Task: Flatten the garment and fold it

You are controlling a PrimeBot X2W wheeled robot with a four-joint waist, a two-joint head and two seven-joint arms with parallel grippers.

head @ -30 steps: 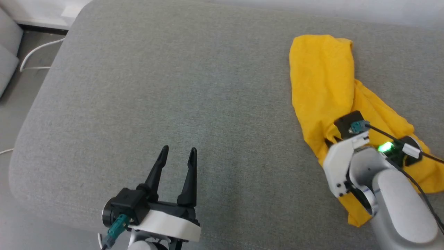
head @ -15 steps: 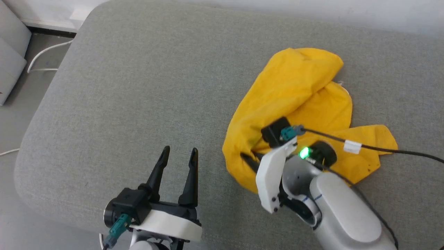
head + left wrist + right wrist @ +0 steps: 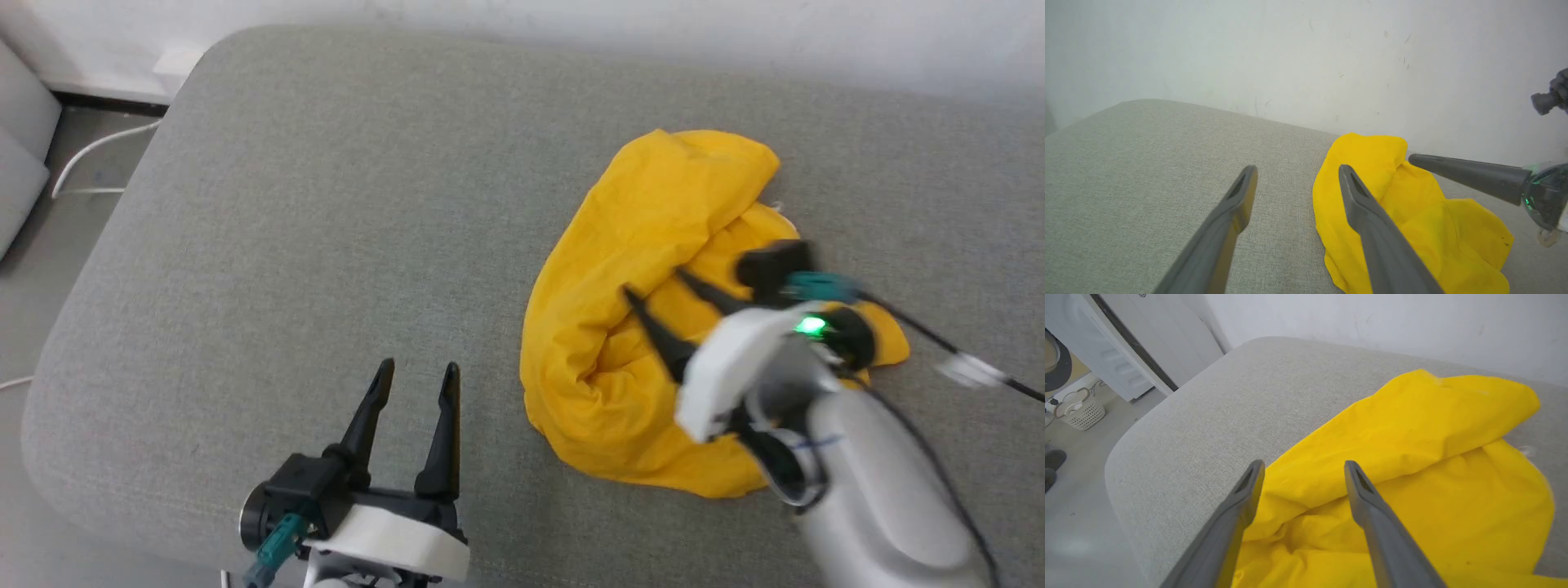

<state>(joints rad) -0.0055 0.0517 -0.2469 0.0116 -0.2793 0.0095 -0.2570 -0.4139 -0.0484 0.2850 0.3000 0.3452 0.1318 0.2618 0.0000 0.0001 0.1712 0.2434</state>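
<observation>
The garment (image 3: 653, 245), a bright yellow thin shirt, lies bunched in a crumpled heap on the grey cushion, right of centre. No print shows on it. My right gripper (image 3: 653, 282) hovers over the heap's middle, fingers spread and pointing up-left, holding nothing. In the right wrist view the garment (image 3: 1433, 416) lies under the open right gripper (image 3: 1304, 463). My left gripper (image 3: 417, 366) stands open near the front edge, well left of the cloth. Seen from the left wrist, the left gripper (image 3: 1297, 168) is open, with the garment (image 3: 1372, 151) to its right.
The grey cushion (image 3: 326, 204) has a rounded left end, with floor and a white cable (image 3: 90, 151) beyond it. A white wall (image 3: 1290, 61) runs behind. A white basket (image 3: 1079, 412) and white cabinet (image 3: 1126, 343) stand off the cushion's end.
My right gripper dragged the garment left across the cushion, then opened and let it go. The cloth went from stretched out to a bunched heap. The left gripper stayed put.
</observation>
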